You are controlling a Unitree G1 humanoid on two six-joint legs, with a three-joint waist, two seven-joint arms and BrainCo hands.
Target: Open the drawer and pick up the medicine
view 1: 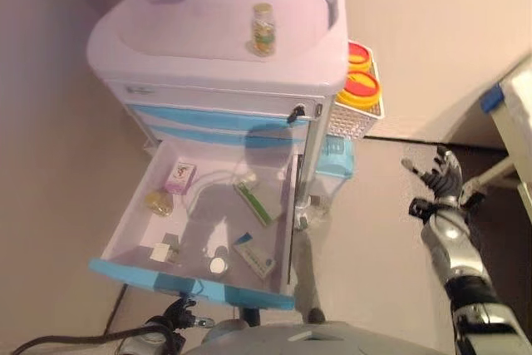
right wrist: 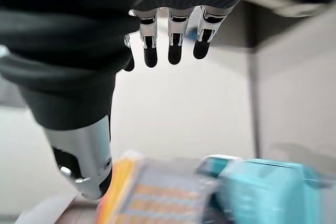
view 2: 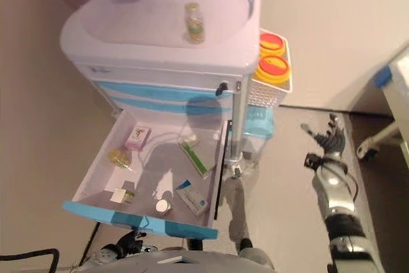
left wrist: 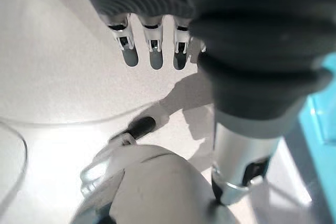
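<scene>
The white cart's lower blue-fronted drawer (view 1: 133,274) stands pulled open. Inside lie a pink medicine box (view 1: 179,177), a yellowish bottle (view 1: 159,202), a green-and-white box (view 1: 256,203), a blue-and-white box (view 1: 254,257) and a small white-capped bottle (view 1: 218,265). A small medicine bottle (view 1: 263,29) stands upright on the cart top. My left hand (view 1: 179,315) hangs low by the drawer's front, its fingers (left wrist: 151,51) straight and empty. My right hand (view 1: 440,176) is raised to the right of the cart, open and empty, fingers (right wrist: 176,40) straight.
A white side basket (view 1: 353,120) on the cart's right holds two yellow tubs with red lids (view 1: 359,89). A teal bin (view 1: 337,155) hangs below it. A white piece of furniture with a blue corner (view 1: 507,110) stands at the far right.
</scene>
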